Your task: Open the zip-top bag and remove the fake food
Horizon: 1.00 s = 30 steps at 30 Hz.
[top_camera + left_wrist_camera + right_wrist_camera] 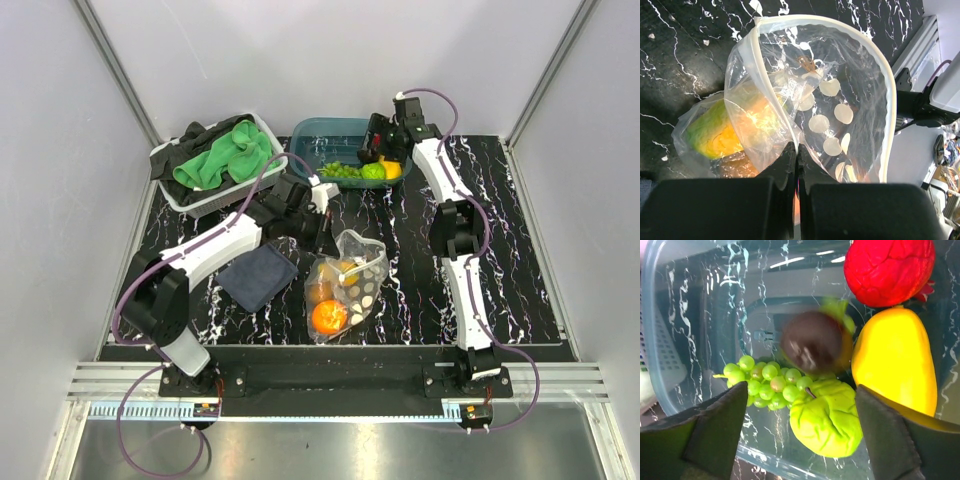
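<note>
The emptying is well under way and not finished. The right gripper (pixel 801 392) hangs with its jaws spread wide straight above the teal tub (pixel 310 140), holding nothing. A dark brown piece (pixel 812 342) below it is blurred, apparently dropping free onto the fake food already in the tub: green grapes (pixel 767 380), a lime-green fruit (pixel 827 417), a yellow one (pixel 895 360) and a red one (pixel 890 270). The left gripper (pixel 796 150), on the arm-base side of the tub, is clamped shut on the zip rim of the zip-top bag (pixel 345 275), lifting it so the mouth gapes in a broad loop. The bag lies on the counter (pixel 520 260), a little nearer the arm bases than the tub. It is clear, crumpled film with white dots, and an orange fruit (pixel 329 317) and a yellow-green piece (pixel 715 132) show through it. The next move likely calls for the right gripper to travel from the tub to the open mouth and reach in without dragging the film, while the left keeps its pinch.
</note>
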Tool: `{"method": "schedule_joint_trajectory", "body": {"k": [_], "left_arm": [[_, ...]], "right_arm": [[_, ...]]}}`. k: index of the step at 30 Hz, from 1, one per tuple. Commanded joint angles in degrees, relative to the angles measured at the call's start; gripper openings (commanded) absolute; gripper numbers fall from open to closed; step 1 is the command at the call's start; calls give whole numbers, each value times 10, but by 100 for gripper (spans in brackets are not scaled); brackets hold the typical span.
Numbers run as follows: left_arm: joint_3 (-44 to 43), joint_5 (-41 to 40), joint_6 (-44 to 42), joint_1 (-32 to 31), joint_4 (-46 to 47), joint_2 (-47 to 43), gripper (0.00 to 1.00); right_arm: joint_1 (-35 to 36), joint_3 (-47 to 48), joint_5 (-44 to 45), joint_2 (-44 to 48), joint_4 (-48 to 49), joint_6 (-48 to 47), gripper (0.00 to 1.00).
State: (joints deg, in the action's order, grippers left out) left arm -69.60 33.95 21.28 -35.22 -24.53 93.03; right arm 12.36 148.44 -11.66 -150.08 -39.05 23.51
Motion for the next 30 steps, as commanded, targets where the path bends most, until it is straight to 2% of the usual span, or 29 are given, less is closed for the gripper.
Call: {"method": "schedule_joint_trajectory", "body": {"k": [1, 7, 11, 16, 17, 19, 20, 23, 25, 26, 30], "left_arm": [[-23, 29, -33, 22, -3, -8, 0], [-58, 30, -1, 46, -6, 2, 0], [-68, 34, 50, 45, 16, 10, 0], [-89, 31, 94, 45, 23, 5, 0], [-86, 19, 98, 45, 24, 0, 0], [-85, 13, 105, 45, 24, -2, 0], [-84, 14, 111, 45, 27, -1, 0], [-77, 4, 115, 38, 29, -11, 0], [-73, 3, 126, 35, 29, -19, 0], [-74, 3, 134, 33, 32, -27, 0], [-81, -9, 135, 16, 32, -41, 0]], "right_arm": [[3, 24, -2, 25, -9, 1, 98], [3, -24, 4, 103, -64, -7, 99], [6, -46, -23, 173, -145, 19, 100], [25, -240, -60, 318, -140, -2, 99], [29, -323, -63, 381, -127, -3, 96], [39, -420, -98, 453, -58, 3, 91], [42, -509, -103, 518, -37, 16, 82], [62, -651, -125, 626, 40, 36, 73], [75, -690, -157, 659, 65, 39, 66], [88, -707, -167, 661, 63, 40, 60], [134, -721, -159, 668, 70, 35, 52]]}}
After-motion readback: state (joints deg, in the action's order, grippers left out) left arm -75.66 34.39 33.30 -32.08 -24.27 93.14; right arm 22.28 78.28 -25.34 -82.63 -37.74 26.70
